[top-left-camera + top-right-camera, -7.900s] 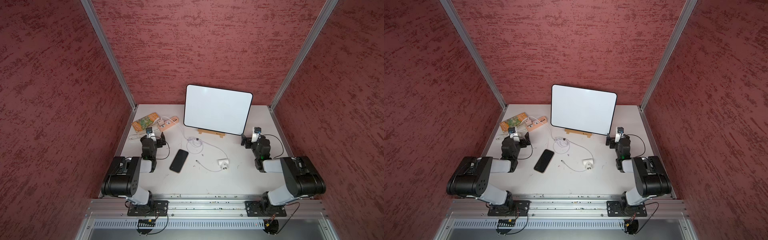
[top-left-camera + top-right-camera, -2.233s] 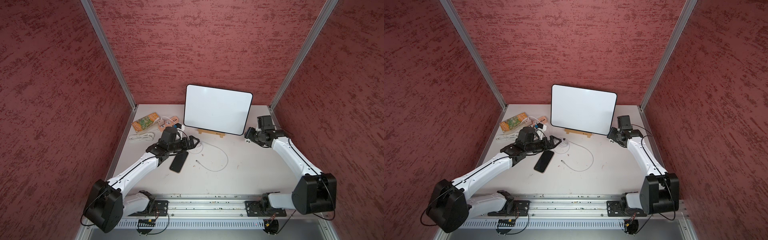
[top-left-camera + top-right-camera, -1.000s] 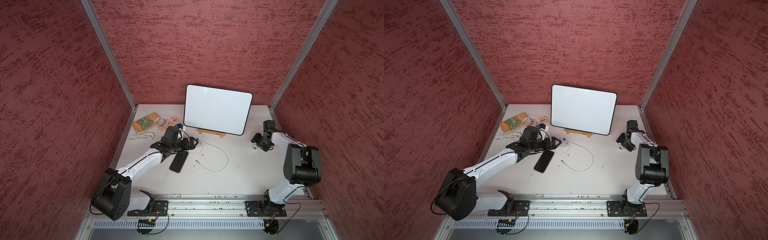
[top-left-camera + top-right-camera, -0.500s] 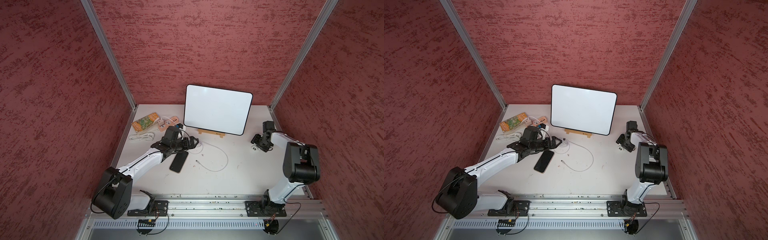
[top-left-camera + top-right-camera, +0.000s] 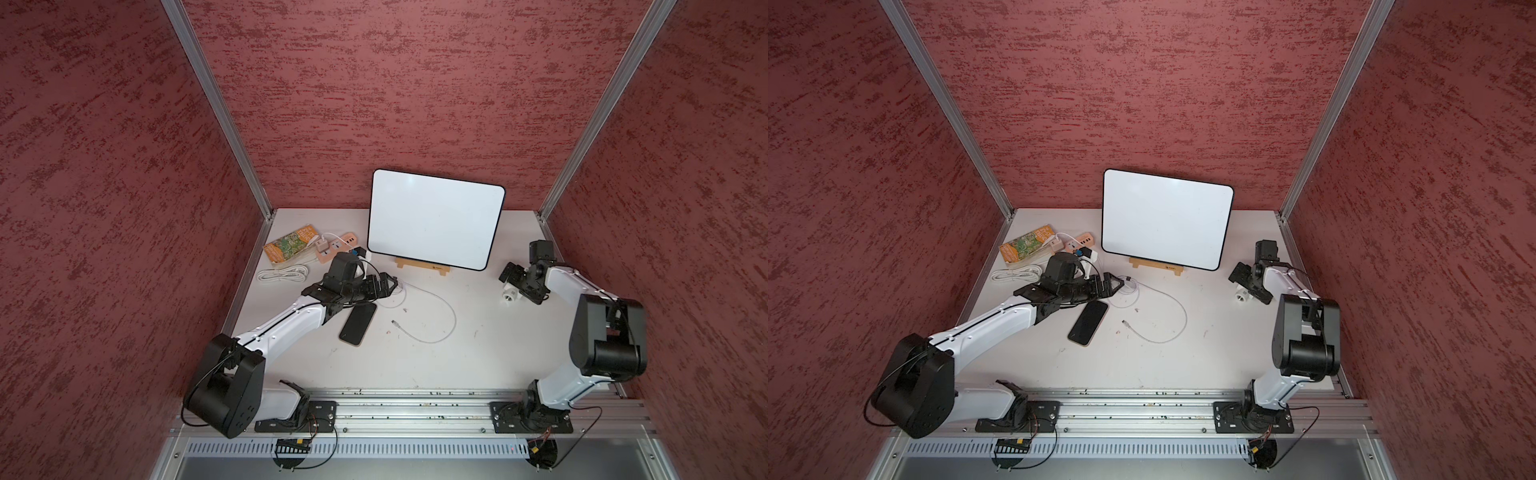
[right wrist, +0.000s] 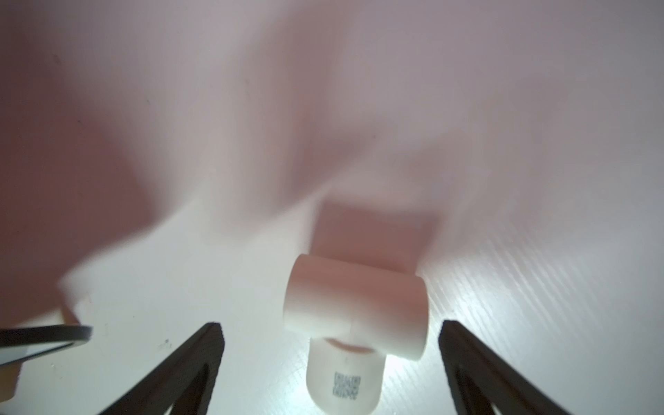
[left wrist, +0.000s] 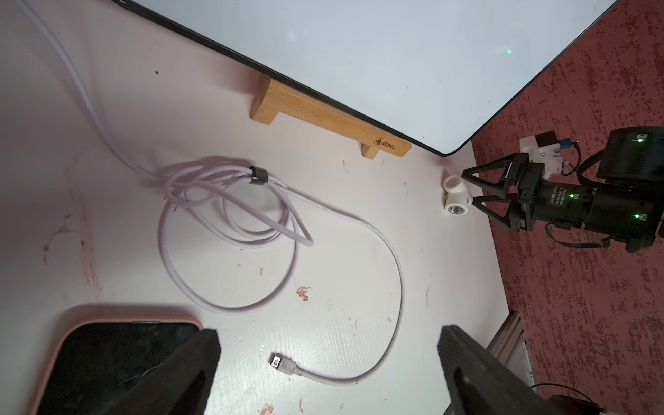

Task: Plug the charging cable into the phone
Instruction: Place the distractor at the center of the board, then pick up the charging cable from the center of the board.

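Phone point(image 5: 358, 326) lies flat at centre-left in a top view, just below the left gripper point(image 5: 390, 286), whose jaws stand wide and empty. To its right the charging cable point(image 5: 451, 311) loops, probably limp and light. Its stiff connector tip point(image 5: 394, 322) seems the best hold. Far right, the right gripper point(image 7: 469, 187) gapes around a white adapter point(image 5: 510, 296) without touching it.

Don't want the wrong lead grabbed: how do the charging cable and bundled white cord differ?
The charging cable sprawls mid-table in a loose coil and arc; the bundled cord is folded tight near the patterned box. The cable's connector tip lies free beside the phone; the cord's ends are unclear. The cord looks thicker than the cable. Both are white and lie on the table.
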